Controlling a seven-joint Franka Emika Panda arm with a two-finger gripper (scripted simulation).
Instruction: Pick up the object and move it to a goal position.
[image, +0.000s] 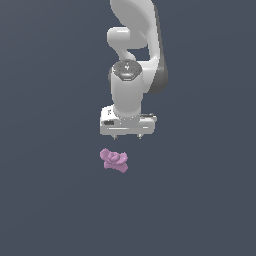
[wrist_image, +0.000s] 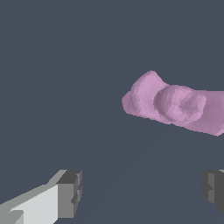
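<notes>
The object (image: 114, 160), a small pink-purple lump with several rounded lobes, is seen lying on the flat dark grey surface (image: 45, 200). No edge or corner of a desk is shown in either view, so the object cannot be placed against one; in the exterior view it is found a little below the middle of the picture and slightly toward the exterior view's left. In the wrist view the object (wrist_image: 175, 104) is shown as a knobbly, elongated mass with a raised rounded bump at its middle, cut off by the frame on one side. It is not touched by anything. The gripper (image: 128, 136) is held above the object and apart from it, with grey surface visible between the two in the exterior view. Its two short fingertips are pointed downward and are spread wide, with nothing between them; in the wrist view one finger (wrist_image: 70, 192) and the other at the opposite edge are seen well apart, the object lying beyond them and not between them. The white arm (image: 135, 60) is seen rising from the gripper toward the top of the exterior view.
</notes>
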